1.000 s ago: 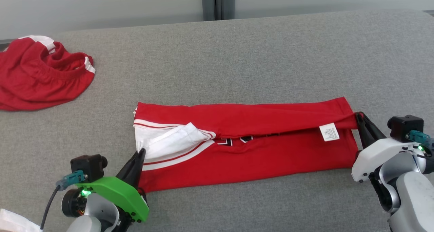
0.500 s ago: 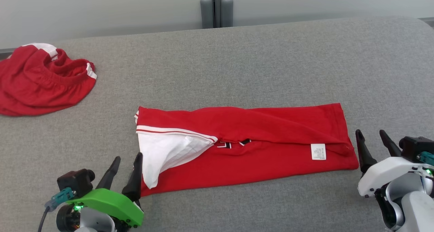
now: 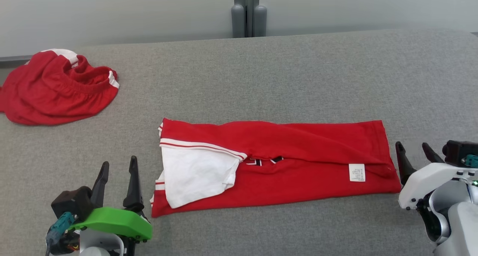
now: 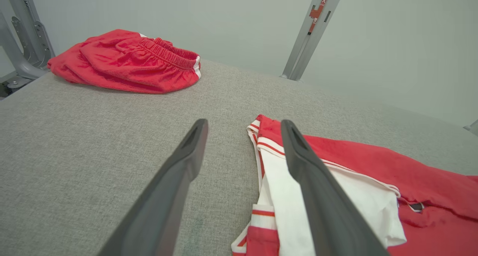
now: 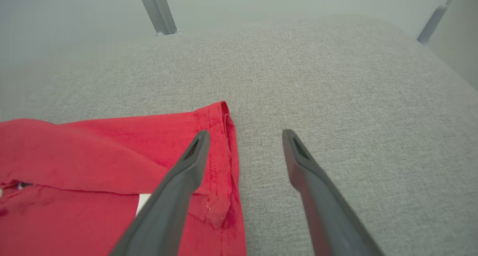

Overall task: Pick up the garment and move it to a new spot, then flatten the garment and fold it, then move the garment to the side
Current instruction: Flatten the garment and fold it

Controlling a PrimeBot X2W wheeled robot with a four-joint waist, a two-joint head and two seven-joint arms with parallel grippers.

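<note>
The garment [image 3: 317, 140] is laid along 9 to 3 o'clock; the left claw [image 3: 119, 160] beside its 9 end and the right claw [image 3: 412, 144] beside 3 are held wide, empty.

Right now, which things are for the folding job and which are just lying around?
For the job: red jersey, left end effector, right end effector, both open.
Just lying about: crumpled red shorts far left, grey post behind the table.
</note>
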